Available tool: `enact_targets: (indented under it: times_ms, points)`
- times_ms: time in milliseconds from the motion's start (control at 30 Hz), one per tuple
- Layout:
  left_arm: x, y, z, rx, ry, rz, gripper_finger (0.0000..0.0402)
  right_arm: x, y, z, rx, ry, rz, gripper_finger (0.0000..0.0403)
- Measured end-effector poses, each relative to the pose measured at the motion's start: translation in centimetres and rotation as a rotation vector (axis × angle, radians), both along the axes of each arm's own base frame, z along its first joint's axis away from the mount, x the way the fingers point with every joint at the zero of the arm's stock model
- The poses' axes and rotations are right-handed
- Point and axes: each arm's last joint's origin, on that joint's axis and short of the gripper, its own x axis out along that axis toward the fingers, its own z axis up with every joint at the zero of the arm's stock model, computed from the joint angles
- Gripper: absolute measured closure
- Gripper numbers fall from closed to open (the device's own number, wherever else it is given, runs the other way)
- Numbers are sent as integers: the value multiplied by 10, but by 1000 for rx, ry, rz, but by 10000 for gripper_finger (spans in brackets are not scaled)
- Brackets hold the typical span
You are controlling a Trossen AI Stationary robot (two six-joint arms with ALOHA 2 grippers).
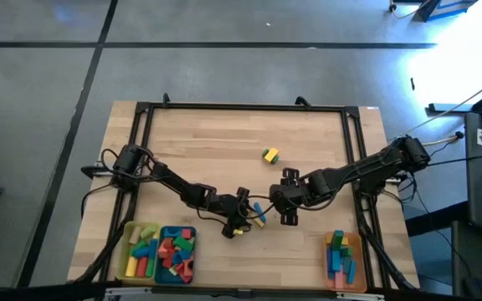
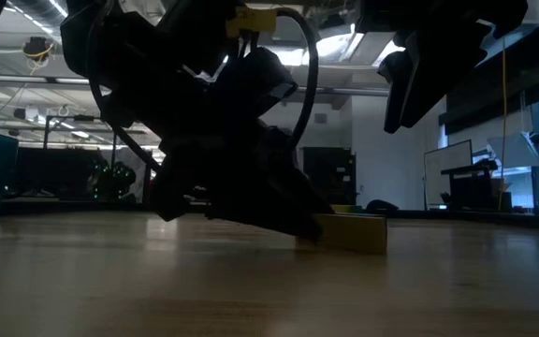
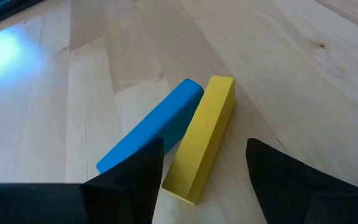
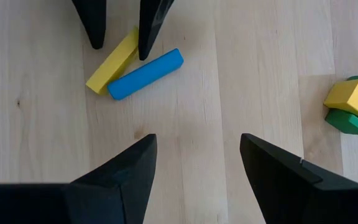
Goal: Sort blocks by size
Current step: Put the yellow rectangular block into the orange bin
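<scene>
Wooden tabletop (image 1: pixel 224 142) holds the yellow bar (image 3: pixel 201 140) between the parted fingers of the left gripper (image 3: pixel 204 180), blue bar (image 3: pixel 151 134) touching beside it. Pick-up looks underway; closing comes next. Right gripper (image 4: pixel 197 168) hovers nearby, spread and empty. Bins' contents are hard to read.

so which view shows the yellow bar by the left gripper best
Left wrist view: the yellow bar lies whole between the open left gripper. Right wrist view shows it smaller, high view tiny, low view only one end.
</scene>
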Motion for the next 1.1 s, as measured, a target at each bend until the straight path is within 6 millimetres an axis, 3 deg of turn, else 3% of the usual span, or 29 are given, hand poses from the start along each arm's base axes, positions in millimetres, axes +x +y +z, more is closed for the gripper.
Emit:
enact_targets:
  times_ms: [233, 667, 900, 1100]
  points:
    - [0, 0, 0, 9, 0, -7, 198, 0, 0, 0, 0, 0, 0, 171]
    - [1, 9, -2, 21, 20, 11, 291, -1, 0, 1, 1, -3, 0, 171]
    - [1, 10, -1, 3, 17, 24, 359, -12, -2, 20, 59, -39, 19, 171]
    - [2, 7, 1, -140, 14, 21, 363, -33, 5, 43, 98, -89, 74, 171]
